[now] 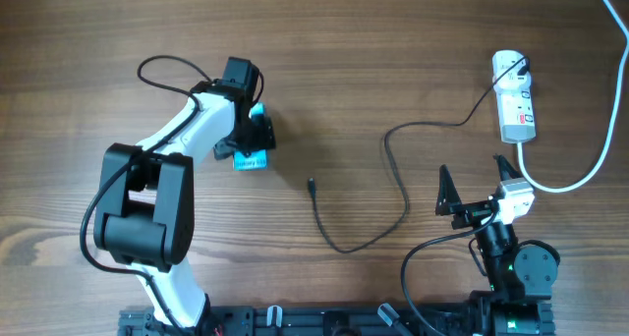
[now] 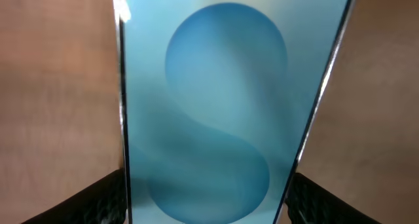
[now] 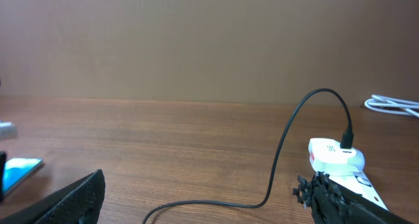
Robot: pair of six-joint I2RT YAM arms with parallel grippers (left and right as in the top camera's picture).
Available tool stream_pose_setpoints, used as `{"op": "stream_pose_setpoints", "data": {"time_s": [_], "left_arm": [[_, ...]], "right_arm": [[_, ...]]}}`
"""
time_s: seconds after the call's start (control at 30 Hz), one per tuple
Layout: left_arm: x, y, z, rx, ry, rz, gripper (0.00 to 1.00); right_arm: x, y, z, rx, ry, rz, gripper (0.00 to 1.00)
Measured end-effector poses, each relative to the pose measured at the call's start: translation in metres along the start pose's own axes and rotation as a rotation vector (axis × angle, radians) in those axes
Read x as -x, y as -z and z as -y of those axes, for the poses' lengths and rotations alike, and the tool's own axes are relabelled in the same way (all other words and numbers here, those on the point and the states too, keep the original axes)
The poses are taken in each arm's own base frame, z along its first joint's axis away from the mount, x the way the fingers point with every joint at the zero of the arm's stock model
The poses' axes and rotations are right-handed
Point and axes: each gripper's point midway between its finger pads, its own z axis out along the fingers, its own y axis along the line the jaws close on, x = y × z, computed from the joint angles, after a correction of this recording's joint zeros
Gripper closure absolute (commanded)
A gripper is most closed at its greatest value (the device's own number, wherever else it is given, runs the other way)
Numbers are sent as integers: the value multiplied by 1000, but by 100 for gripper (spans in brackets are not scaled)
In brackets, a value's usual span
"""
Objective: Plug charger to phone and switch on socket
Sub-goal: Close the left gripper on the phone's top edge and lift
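The phone [image 1: 252,161] lies at the table's middle left, its turquoise screen up. My left gripper [image 1: 254,135] is down over it. In the left wrist view the phone [image 2: 216,106] fills the frame and my left gripper's [image 2: 206,185] two fingers lie against its long edges, shut on it. The charger [image 1: 403,203] is a thin black cable; its black plug sits in the socket [image 1: 515,105] at the right and its free tip [image 1: 311,186] lies on the table right of the phone. My right gripper [image 1: 475,184] is open and empty below the socket. The right wrist view shows my right gripper [image 3: 209,198], the cable [image 3: 281,152] and the socket [image 3: 337,155].
A thick white cable [image 1: 590,169] runs from the socket down and round to the far right edge; it also shows in the right wrist view [image 3: 393,106]. The phone shows at the left edge of the right wrist view [image 3: 19,171]. The arm bases stand at the front edge.
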Motion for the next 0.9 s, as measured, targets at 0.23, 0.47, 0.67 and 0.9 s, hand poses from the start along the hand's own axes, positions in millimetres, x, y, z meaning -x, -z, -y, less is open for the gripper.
{"op": "stream_pose_setpoints", "data": {"time_s": [0.23, 0.47, 0.67, 0.9], "left_arm": [[-41, 2, -7, 11, 5, -170, 20], [-67, 5, -4, -23, 18, -282, 0], [-69, 4, 0, -43, 35, -292, 0], [-16, 3, 10, -72, 25, -57, 0]], "right_arm": [[0, 0, 0, 0, 0, 0, 0], [0, 0, 0, 0, 0, 0, 0], [0, 0, 0, 0, 0, 0, 0], [0, 0, 0, 0, 0, 0, 0]]}}
